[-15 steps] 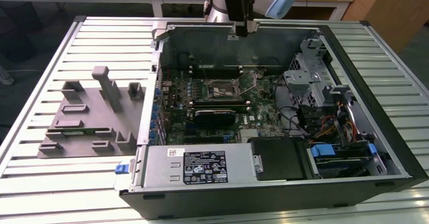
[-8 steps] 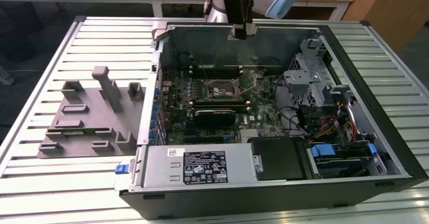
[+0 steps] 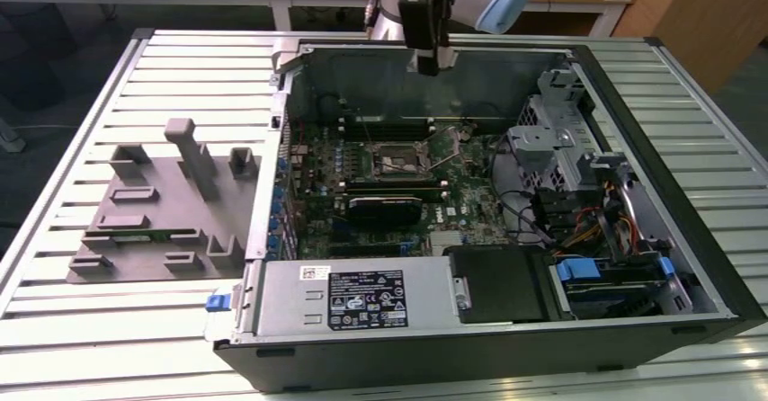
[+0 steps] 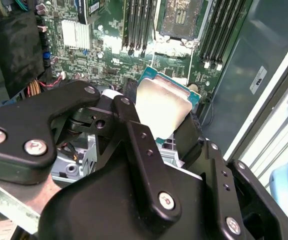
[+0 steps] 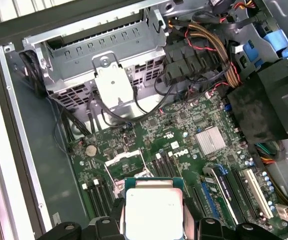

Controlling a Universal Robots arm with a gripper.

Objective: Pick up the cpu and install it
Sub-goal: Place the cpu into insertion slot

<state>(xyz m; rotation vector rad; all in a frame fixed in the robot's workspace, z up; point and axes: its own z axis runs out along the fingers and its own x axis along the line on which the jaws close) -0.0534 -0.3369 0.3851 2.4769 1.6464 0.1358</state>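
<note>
Carrying stage, by the look of it: chip up in the air, not yet seated. On the slatted table (image 3: 72, 329), open computer case (image 3: 504, 365) toward the exterior view's right edge, grey fixture (image 3: 156, 212) toward the left edge. Inside the case: motherboard (image 3: 324, 149) on the floor, power supply (image 3: 360, 298) along the near wall, cables (image 3: 576, 230) at the exterior view's right. Mid-board, socket (image 3: 398, 158), apparently unoccupied. High over the case's far wall, gripper (image 3: 430, 59) pinching the cpu (image 5: 151, 215) between its fingers, silvery top plain in both wrist views. Probably calls for a flat, square line-up over that socket.
</note>
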